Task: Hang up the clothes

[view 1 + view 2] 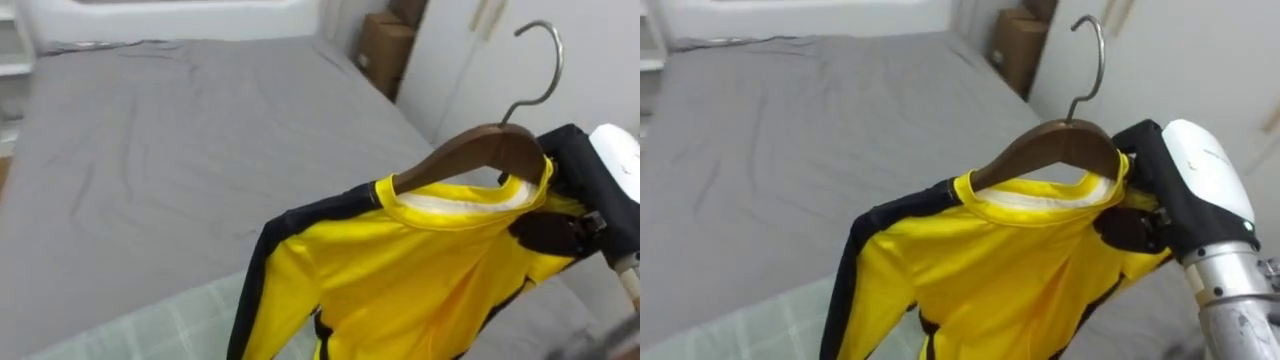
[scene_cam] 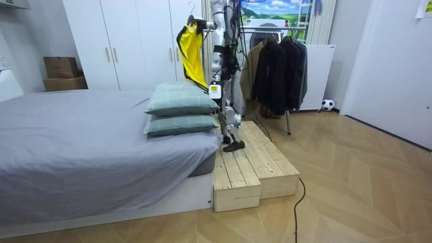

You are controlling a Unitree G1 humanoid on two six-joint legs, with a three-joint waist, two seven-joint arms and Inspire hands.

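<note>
From my seat I see the right hand (image 1: 1150,188) at the right of the eye views, its dark fingers (image 1: 1126,228) curled round the right arm of a wooden hanger (image 1: 1040,150), clamping the cloth there along with the wood. The yellow shirt (image 1: 1010,270) is on that hanger, collar sitting on the wooden shoulders, a black stripe running down the sleeve on my left, the body of the shirt draping down and tilted toward the lower left. The hanger's metal hook (image 1: 1095,60) stands free above the wood, touching nothing. Under and beyond the shirt lies the grey bed (image 1: 150,150), and a pale checked pillow (image 1: 170,325) shows at the bottom edge. Cardboard boxes (image 1: 385,50) sit past the far corner of the bed, against the white wall. In the room view the robot stands upright on a 2-level wooden step platform (image 2: 250,165) just beside the bed, next to 2 stacked pillows (image 2: 181,100), and holds the shirt high above them, in front of the white wardrobe (image 2: 128,40). The left hand (image 2: 216,88) hangs low at the robot's side; I cannot tell whether it is open or closed. Behind the robot, to the room view's right, a clothes rack of dark coats (image 2: 277,67) stands on the parquet, and a football (image 2: 327,104) rests by the wall.
</note>
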